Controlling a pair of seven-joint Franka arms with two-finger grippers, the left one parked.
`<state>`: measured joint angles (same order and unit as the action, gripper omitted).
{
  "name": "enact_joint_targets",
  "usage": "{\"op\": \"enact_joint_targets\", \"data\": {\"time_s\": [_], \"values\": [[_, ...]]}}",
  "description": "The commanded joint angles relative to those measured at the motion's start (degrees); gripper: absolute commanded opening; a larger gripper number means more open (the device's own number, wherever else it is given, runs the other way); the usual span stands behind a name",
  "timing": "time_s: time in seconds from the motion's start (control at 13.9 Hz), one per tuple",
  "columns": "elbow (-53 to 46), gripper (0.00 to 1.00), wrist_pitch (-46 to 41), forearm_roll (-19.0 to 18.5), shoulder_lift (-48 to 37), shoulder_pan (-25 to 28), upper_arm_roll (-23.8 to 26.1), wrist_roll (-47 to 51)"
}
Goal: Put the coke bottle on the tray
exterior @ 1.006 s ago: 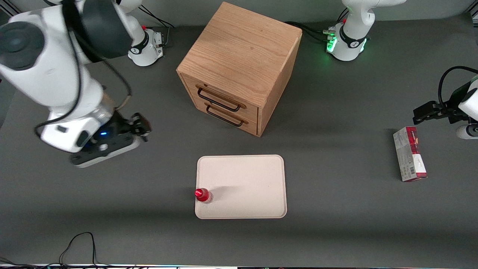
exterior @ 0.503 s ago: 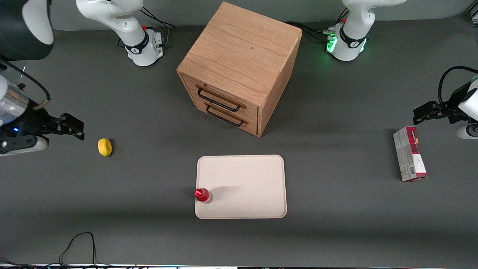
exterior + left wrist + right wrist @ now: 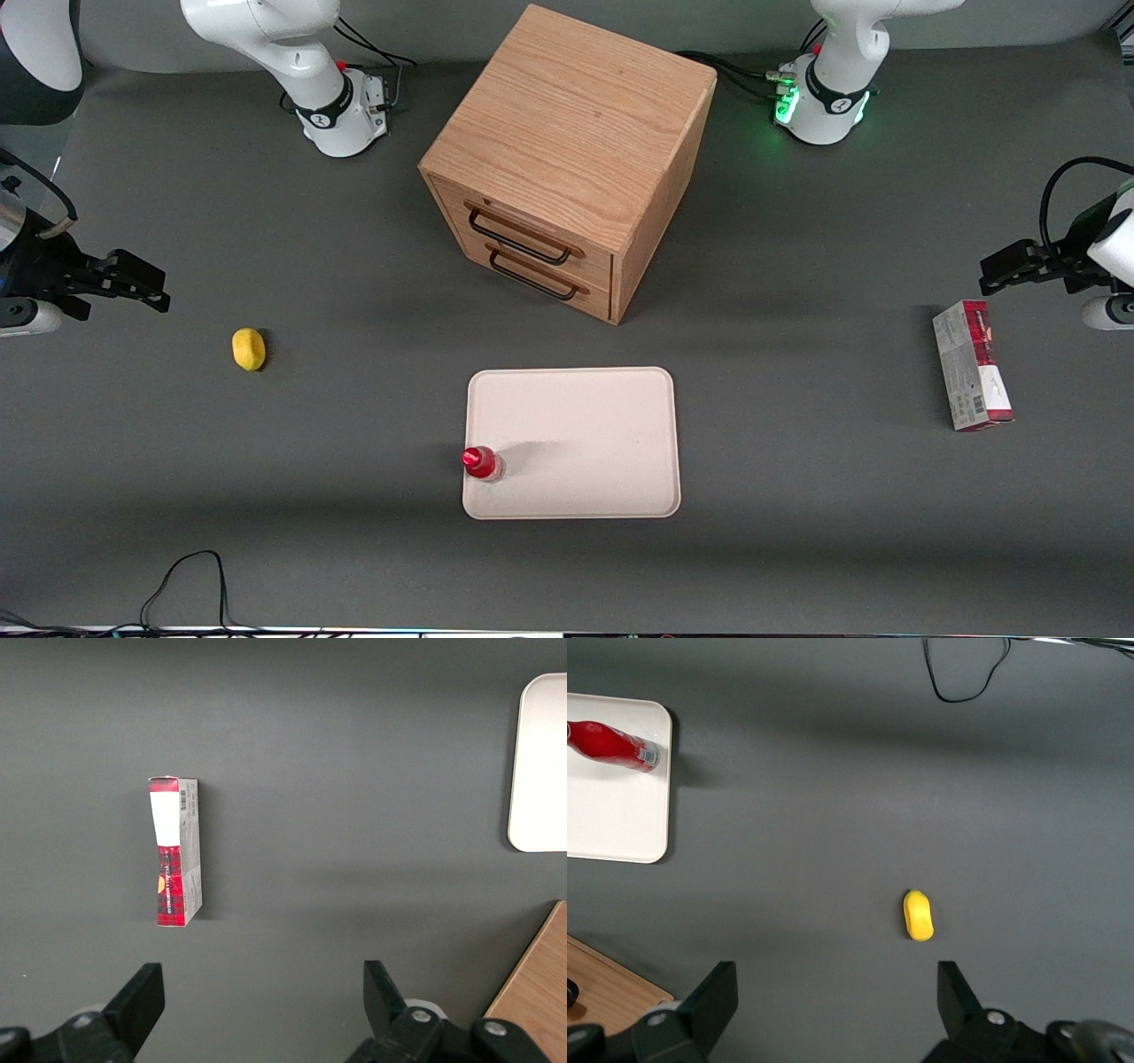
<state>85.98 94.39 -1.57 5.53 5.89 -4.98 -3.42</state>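
The coke bottle [image 3: 482, 462], small and red with a red cap, stands upright on the cream-white tray [image 3: 585, 425], at the tray's corner nearest the front camera on the working arm's end. The right wrist view also shows the coke bottle [image 3: 609, 742] on the tray [image 3: 611, 815]. My gripper [image 3: 142, 285] hangs far off toward the working arm's end of the table, well apart from both. In the right wrist view my gripper [image 3: 837, 1001] is open with only bare table between its fingers.
A yellow lemon-like object [image 3: 249, 348] lies on the table between gripper and tray, with the same yellow object [image 3: 919, 915] near the gripper in the right wrist view. A wooden two-drawer cabinet [image 3: 567, 151] stands farther back. A red-and-grey carton [image 3: 972, 377] lies toward the parked arm's end. A black cable [image 3: 182, 585] loops at the front edge.
The right arm has swung away from the tray toward the working arm's end of the table, uncovering the yellow object. Bottle and tray have not moved.
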Motion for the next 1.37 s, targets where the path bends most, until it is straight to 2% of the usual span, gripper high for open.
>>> {"op": "enact_joint_targets", "data": {"time_s": [0.0, 0.29, 0.5, 1.29], "values": [[1.91, 1.00, 0.71, 0.08, -1.75, -0.53, -0.55, -3.14], [2.08, 1.00, 0.27, 0.17, -1.66, -0.18, -1.87, -3.17], [2.17, 1.00, -0.78, 0.17, -1.57, 0.08, -1.87, 0.87], [2.17, 1.00, -1.92, 0.43, -1.48, 0.09, -2.67, 0.08]]}}
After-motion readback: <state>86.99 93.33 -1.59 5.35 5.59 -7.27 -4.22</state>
